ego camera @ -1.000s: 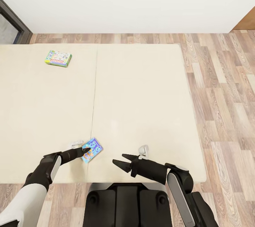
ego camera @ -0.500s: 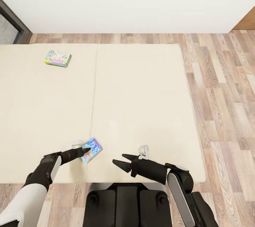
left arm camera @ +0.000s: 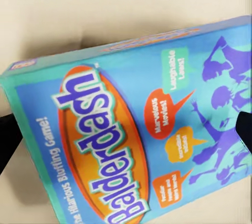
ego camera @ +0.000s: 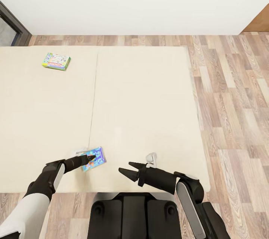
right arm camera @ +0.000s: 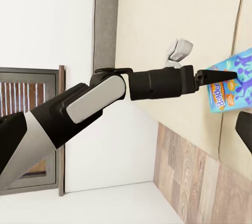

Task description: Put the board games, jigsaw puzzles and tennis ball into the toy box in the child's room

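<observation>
Nearest, the right claw (ego camera: 126,168) hangs over the bed's (ego camera: 142,101) near edge, fingers spread, holding nothing. Beside it, the left claw (ego camera: 90,157) is open over the blue board game (ego camera: 93,159), which sits at the bed's near edge. Far across the mattress, well apart, lies the second board game (ego camera: 56,61), flat. Wood floor (ego camera: 231,101) borders the bed.

A blue board game (ego camera: 93,158) with purple "Balderdash" lettering and purple figures lies flat near the bed's (ego camera: 142,93) near edge. A second board game (ego camera: 56,61), white-faced with green sides and a red strip, lies flat far across the beige mattress.
</observation>
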Controlling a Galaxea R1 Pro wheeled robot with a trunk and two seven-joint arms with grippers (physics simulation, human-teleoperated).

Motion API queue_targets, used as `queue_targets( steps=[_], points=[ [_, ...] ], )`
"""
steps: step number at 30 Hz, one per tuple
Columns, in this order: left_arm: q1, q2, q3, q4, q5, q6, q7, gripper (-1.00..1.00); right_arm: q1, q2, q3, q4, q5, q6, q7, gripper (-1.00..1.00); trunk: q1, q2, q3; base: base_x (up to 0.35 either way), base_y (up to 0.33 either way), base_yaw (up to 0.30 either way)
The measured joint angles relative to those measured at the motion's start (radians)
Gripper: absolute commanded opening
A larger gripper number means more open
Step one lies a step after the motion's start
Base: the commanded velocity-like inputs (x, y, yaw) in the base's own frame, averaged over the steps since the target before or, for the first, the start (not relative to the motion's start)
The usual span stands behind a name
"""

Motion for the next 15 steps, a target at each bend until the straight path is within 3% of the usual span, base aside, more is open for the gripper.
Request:
queue_targets(
  steps=[7, 15],
  points=[
    [0.000, 0.000, 0.000, -0.011, 0.000, 0.003, -0.001, 1.00, 0.000, 0.000, 0.000, 0.000, 0.000, 0.000, 0.000, 1.00, 0.000, 0.000, 0.000, 0.000, -0.179, 0.000],
    [0.000, 0.000, 0.001, -0.013, 0.000, 0.005, -0.001, 1.00, 0.000, 0.000, 0.000, 0.000, 0.000, 0.000, 0.000, 1.00, 0.000, 0.000, 0.000, 0.000, -0.071, 0.000]
  ],
)
